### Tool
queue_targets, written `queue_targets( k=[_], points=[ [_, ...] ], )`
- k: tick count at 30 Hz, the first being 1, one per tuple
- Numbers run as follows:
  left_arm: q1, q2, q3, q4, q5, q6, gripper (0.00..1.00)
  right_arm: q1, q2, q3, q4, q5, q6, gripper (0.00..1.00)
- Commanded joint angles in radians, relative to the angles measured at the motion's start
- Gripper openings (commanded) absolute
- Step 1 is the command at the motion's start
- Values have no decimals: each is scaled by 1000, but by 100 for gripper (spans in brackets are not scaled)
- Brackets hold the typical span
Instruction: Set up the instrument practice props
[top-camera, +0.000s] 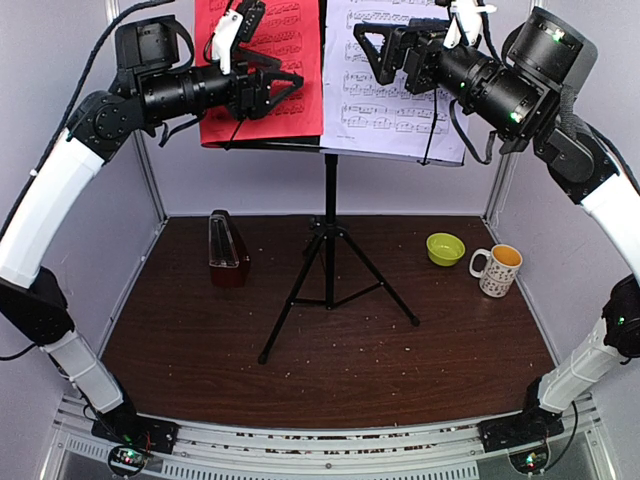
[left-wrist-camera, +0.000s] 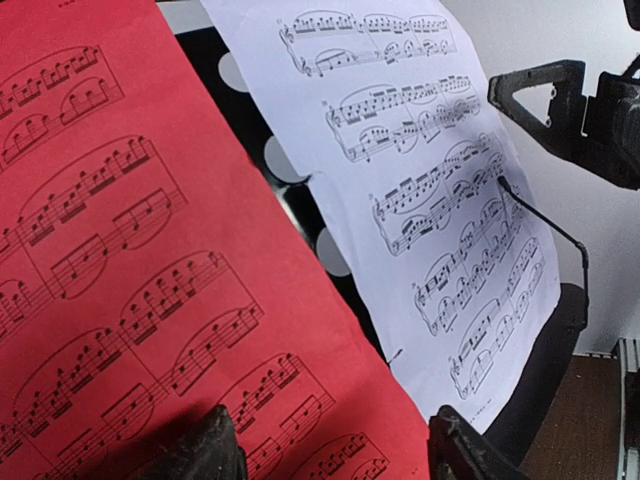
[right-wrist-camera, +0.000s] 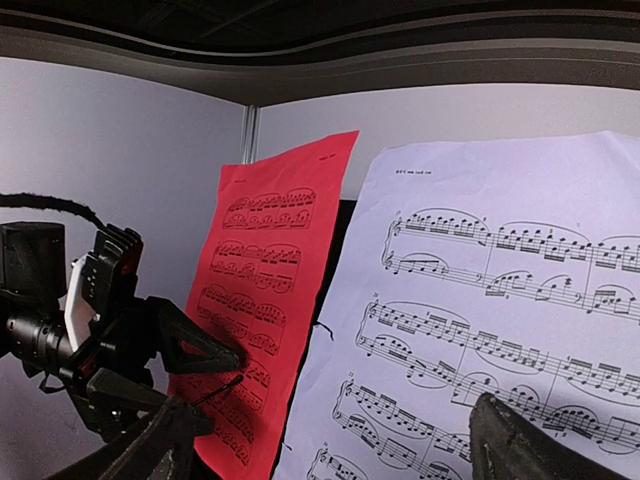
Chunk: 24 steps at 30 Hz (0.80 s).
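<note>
In the top external view, the red sheet (top-camera: 300, 90) and white sheet (top-camera: 390, 110) leaned side by side on the music stand (top-camera: 329, 200), with the left gripper (top-camera: 283, 88) and right gripper (top-camera: 373, 50) poised before them. Only this view showed the metronome (top-camera: 226, 240), left of the stand's legs. The left wrist view showed its fingers (left-wrist-camera: 205, 450) spread wide and empty, and the right wrist view showed its fingers (right-wrist-camera: 515, 445) likewise. The floppy paper probably wanted an edge pinch, and the light stand would likely tip easily.
</note>
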Motion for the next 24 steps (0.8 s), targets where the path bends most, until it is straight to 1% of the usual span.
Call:
queue_targets(
  k=[1,4,7,12,17,19,24],
  points=[
    [0,-67,40,6,7,14,70,5,-33,-18,5,15,11,96],
    [1,-99,25,8,-2,9,75,4,-51,-39,10,22,20,97],
    [9,-144,-33,34,-21,-13,80,4,-71,-61,9,32,28,99],
    [56,-209,-120,42,-37,-86,84,4,-122,-117,18,48,49,100],
    [100,-279,-200,76,-63,-148,85,5,-169,-167,18,57,65,100],
    [134,-312,-244,95,-75,-186,85,4,-183,-181,12,63,72,100],
    [236,-367,-336,108,-35,-287,79,4,-211,-214,-1,70,80,100]
  ],
)
